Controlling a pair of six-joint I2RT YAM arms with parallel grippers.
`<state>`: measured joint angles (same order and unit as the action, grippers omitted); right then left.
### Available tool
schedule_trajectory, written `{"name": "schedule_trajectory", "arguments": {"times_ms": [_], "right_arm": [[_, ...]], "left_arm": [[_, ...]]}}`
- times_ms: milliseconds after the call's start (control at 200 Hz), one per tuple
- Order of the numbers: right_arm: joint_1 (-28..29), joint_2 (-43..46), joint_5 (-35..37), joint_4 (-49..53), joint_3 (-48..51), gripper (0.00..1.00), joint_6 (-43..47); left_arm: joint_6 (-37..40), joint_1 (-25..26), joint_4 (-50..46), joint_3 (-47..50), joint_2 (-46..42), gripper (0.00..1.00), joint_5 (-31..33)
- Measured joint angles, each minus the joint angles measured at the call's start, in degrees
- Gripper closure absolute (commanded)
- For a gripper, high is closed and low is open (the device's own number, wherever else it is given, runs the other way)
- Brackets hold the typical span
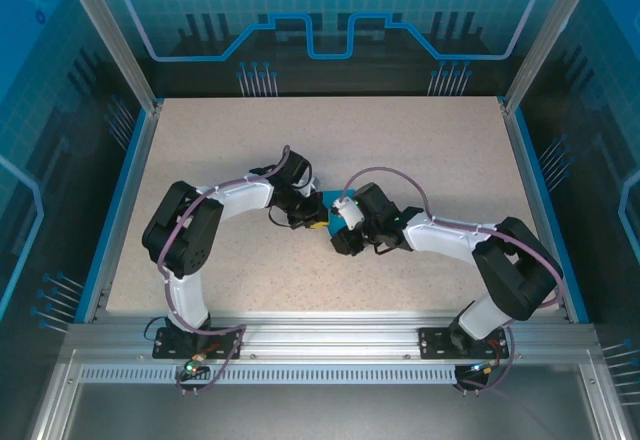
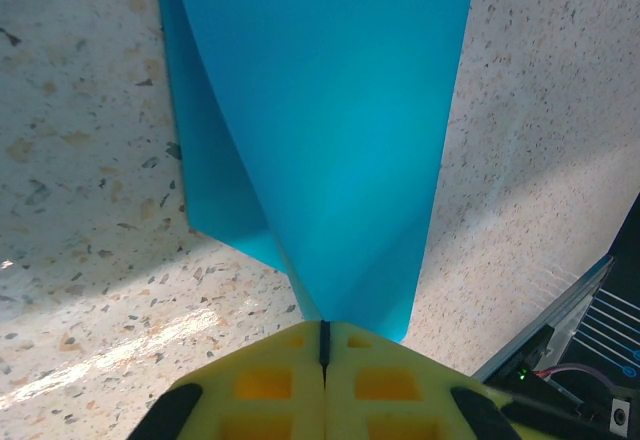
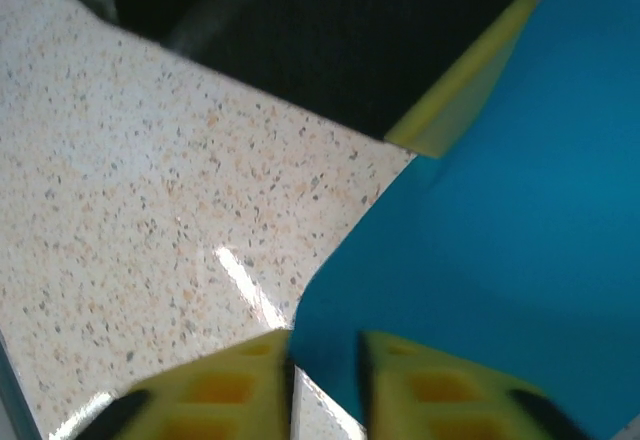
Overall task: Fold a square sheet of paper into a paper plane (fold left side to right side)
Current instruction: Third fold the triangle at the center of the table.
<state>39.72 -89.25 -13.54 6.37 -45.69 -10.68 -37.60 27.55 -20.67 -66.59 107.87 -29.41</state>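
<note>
My left end effector (image 2: pixel 323 332) is clamped on the paper (image 2: pixel 330 110). The right end effector (image 3: pixel 325 348) is slightly parted and grips nothing. I'd carry the edge across slowly, keeping the edges matched.

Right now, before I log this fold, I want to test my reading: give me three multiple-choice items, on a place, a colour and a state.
1. The blue paper lies: A) in the far left corner B) mid-table, between left pincer and right pincer C) off the near edge
2. The pincer fingers are: A) yellow B) red C) white
3. The left pincer is: A) wide open B) clear of the paper C) shut on the paper
Key: 1B, the top view shows it there; 2A, seen in both wrist views; 3C, its fingers meet with paper pinched between.
</note>
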Motion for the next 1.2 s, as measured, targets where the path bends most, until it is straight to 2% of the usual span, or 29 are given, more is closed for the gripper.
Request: {"name": "schedule_trajectory", "arguments": {"times_ms": [55,155,235,325,500,610,980,1200], "right_arm": [[0.0,-0.02,0.17,0.02,-0.09,1.0,-0.37],[-0.02,-0.02,0.04,0.24,-0.09,1.0,-0.15],[-0.02,-0.02,-0.31,0.24,-0.09,1.0,0.0],[-0.2,-0.02,-0.92,0.22,-0.09,1.0,0.0],[-0.68,-0.44,-2.6,0.09,-0.09,1.0,-0.22],[-1.05,-1.6,-3.48,0.0,-0.09,1.0,-0.55],[-1.33,-2.38,-4.11,-0.02,-0.09,1.0,-1.33],[-1.7,-2.54,-4.59,0.0,-0.09,1.0,-1.79]], "left_arm": [[0.02,0.0,-0.02,0.0,0.0,0.82,0.02],[0.24,-0.33,-0.52,0.0,-0.28,0.61,0.17],[1.53,-1.25,-1.77,0.0,-1.57,0.55,0.44],[2.54,-3.13,-2.73,-0.07,-4.0,0.58,1.11],[5.92,-5.09,-5.03,-4.33,-4.39,0.71,1.03],[8.17,-4.42,-5.92,-10.21,0.11,0.75,-0.13],[14.53,-0.17,-11.8,-26.43,17.88,0.78,-2.05],[17.05,0.37,-13.94,-29.46,22.91,0.81,-2.23]]}}
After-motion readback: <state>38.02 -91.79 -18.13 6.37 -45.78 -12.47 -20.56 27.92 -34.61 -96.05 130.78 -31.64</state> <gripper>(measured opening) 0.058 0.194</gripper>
